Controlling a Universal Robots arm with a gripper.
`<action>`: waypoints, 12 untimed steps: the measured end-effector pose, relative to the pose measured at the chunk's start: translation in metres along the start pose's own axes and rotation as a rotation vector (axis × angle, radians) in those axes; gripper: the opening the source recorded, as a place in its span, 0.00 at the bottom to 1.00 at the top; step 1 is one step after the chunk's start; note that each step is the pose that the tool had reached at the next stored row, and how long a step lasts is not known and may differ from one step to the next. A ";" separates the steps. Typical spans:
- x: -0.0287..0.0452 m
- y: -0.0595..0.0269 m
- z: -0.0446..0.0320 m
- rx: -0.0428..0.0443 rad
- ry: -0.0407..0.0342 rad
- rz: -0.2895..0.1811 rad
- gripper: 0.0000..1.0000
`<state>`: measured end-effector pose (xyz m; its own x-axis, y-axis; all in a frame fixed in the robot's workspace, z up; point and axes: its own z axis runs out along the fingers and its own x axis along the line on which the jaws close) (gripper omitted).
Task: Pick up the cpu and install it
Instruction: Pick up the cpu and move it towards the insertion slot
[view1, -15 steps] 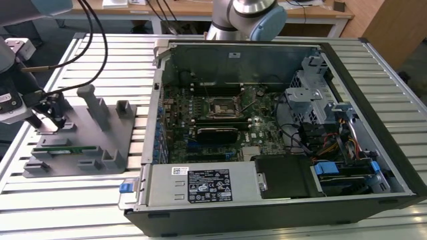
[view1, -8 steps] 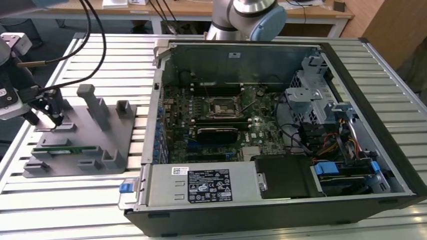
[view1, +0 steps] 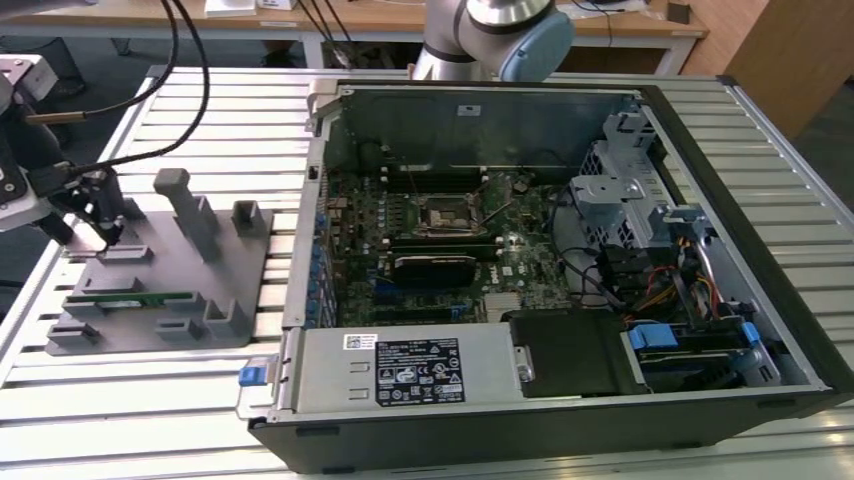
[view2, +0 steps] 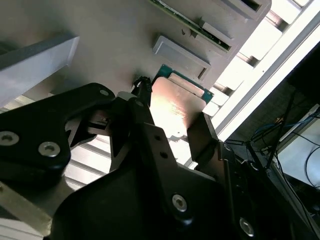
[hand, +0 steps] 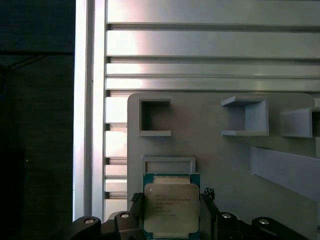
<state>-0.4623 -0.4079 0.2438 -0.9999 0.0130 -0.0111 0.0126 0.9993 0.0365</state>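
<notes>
The cpu (hand: 171, 207), a small square chip with a silvery top and a green rim, sits between the two black fingers of my gripper (hand: 172, 196). The fingers press on its two opposite sides, so the gripper is shut on the cpu (view2: 175, 107). The chip hangs just above a shallow raised frame (hand: 168, 164) on the grey plastic fixture (view1: 174, 290). In the exterior view my gripper (view1: 110, 235) is over the fixture's far corner at the exterior view's left. The black motherboard socket (view1: 441, 212) lies inside the open computer case (view1: 561, 110), well away towards the exterior view's right.
A green memory stick (view1: 127, 297) lies in a slot on the fixture. Grey posts (view1: 180, 205) rise from the fixture close to the gripper. The case wall (view1: 310, 200) stands between fixture and motherboard. Black cables (view1: 187, 60) hang over the slatted metal table (view1: 160, 420).
</notes>
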 end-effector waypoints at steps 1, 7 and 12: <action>-0.0001 0.0003 -0.0076 -0.0013 0.0001 0.000 0.53; -0.0002 0.0008 -0.0229 -0.0057 0.0002 0.000 0.53; -0.0004 0.0013 -0.0342 -0.0099 0.0002 0.000 0.53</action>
<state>-0.4623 -0.4079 0.2780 -0.9999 0.0132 -0.0109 0.0126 0.9988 0.0464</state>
